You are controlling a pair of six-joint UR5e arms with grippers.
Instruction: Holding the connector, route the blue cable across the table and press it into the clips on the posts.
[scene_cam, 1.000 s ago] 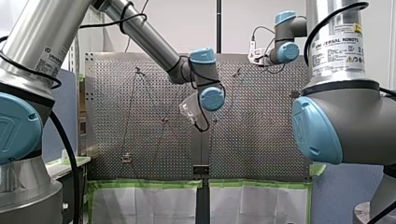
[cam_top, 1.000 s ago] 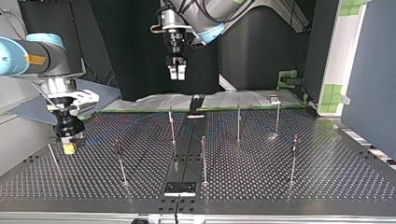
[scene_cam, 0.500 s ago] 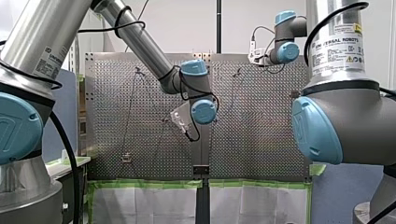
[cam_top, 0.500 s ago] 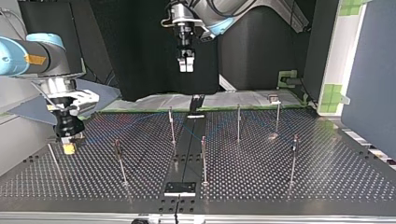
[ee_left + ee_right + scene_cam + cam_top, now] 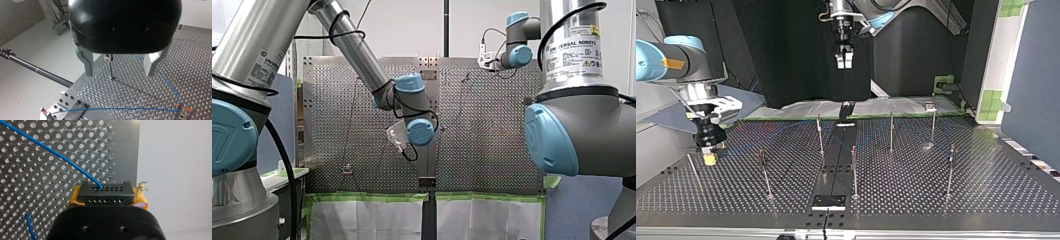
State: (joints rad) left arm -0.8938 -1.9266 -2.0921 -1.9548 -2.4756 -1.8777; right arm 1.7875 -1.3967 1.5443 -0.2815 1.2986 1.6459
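My right gripper [image 5: 107,201] is shut on the black connector [image 5: 105,192], its yellow pads [image 5: 75,198] pressed on both sides. The blue cable [image 5: 50,150] leaves the connector and runs over the perforated table. In the top view my right gripper [image 5: 710,154] sits low at the left, near the table's corner. My left gripper [image 5: 120,67] hangs open and empty high above the table, with a clip post [image 5: 109,65] showing far below between its fingers. The blue cable [image 5: 165,81] is strung between clips above the plate there. In the top view my left gripper [image 5: 845,60] is up near the middle.
Several thin posts stand on the plate [image 5: 916,190], among them one [image 5: 820,132] behind the middle, one [image 5: 854,167] in front and one [image 5: 951,167] at the right. A black strip [image 5: 836,165] runs down the plate's centre. A dark rod [image 5: 37,70] crosses beside the table edge.
My left arm has swung toward the front view's left and lower; in the top view its gripper has moved right and up. My right arm has not moved.
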